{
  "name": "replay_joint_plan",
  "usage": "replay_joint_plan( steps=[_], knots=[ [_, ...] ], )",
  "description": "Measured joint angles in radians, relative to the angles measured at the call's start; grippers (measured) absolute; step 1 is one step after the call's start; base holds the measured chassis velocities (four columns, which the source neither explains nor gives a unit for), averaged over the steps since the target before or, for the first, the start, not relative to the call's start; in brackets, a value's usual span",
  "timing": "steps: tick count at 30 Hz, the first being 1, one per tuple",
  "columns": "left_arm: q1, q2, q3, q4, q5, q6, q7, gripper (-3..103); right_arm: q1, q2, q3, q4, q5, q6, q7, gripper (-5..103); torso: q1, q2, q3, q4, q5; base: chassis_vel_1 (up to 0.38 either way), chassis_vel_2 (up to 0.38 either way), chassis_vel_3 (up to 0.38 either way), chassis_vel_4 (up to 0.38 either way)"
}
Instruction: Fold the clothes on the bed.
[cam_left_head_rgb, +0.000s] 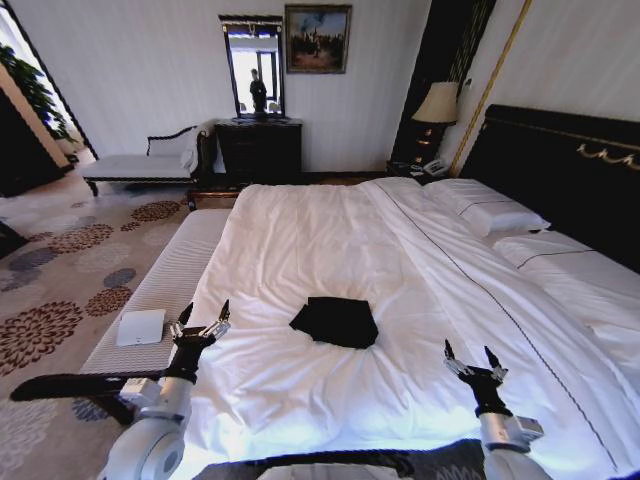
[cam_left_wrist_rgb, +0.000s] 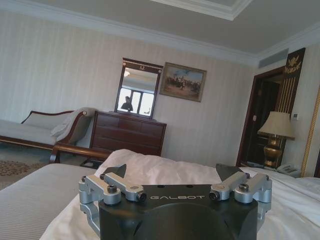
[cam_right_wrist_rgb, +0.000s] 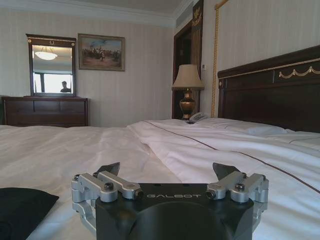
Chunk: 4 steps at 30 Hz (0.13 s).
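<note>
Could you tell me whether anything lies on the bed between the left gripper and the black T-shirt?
Only bare white duvet in the head view, between the open left gripper and the T-shirt.

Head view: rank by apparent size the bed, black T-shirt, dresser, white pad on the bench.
1. bed, by far the largest.
2. dresser; it stands farther off, so it is really bigger than it looks.
3. black T-shirt, folded small, close to the dresser in apparent size.
4. white pad.

A dark dresser (cam_left_head_rgb: 259, 150) under a mirror (cam_left_head_rgb: 253, 67), beside a chaise (cam_left_head_rgb: 150, 160); a white, perhaps paper, object (cam_left_head_rgb: 140, 327) on the bench (cam_left_head_rgb: 160, 290).
</note>
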Motion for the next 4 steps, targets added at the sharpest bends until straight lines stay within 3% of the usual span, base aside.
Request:
replay_joint_plan(
  steps=[4],
  knots=[
    [0.0,0.0,0.0,0.0,0.0,0.0,0.0,100,0.0,0.0,0.0,0.0,0.0,0.0,0.0,100,0.0,0.0,0.0,-0.0001,0.0,0.0,0.0,0.0,0.0]
  ],
)
